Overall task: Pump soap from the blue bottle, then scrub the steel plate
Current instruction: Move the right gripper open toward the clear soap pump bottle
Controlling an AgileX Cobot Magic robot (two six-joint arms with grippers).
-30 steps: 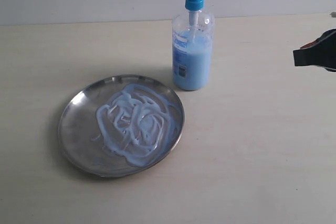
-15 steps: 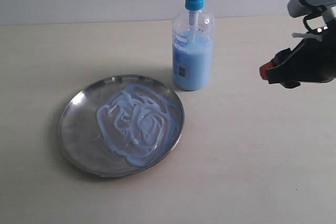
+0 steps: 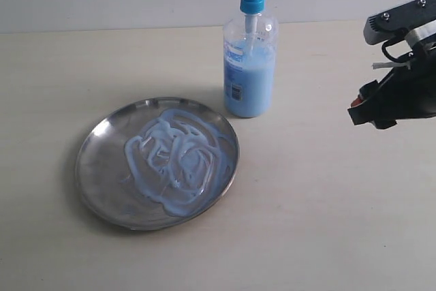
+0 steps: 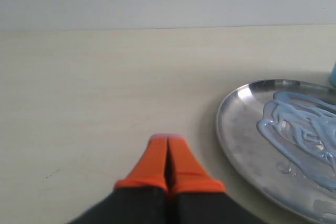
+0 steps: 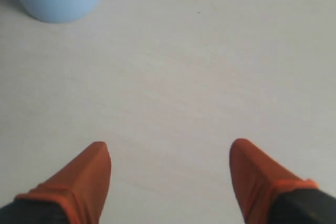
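We see the steel plate (image 3: 92,168) lying on the pale table (image 3: 327,209), smeared with swirls of soap (image 3: 174,158), and the blue bottle (image 3: 249,83) standing upright just beside its rim. Our right gripper (image 5: 169,153) hangs over the table, well apart from the bottle, orange fingers spread wide and empty. Our left gripper (image 4: 168,145) has its fingers pressed together, holding nothing, high above the table and well back from the plate.

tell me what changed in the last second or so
The right gripper came in from the right edge of the exterior view toward the blue bottle, then eased back a little to the right. Its jaws stand open now, with nothing between them. The blue bottle, the steel plate and the soap swirled on it stayed as they were.
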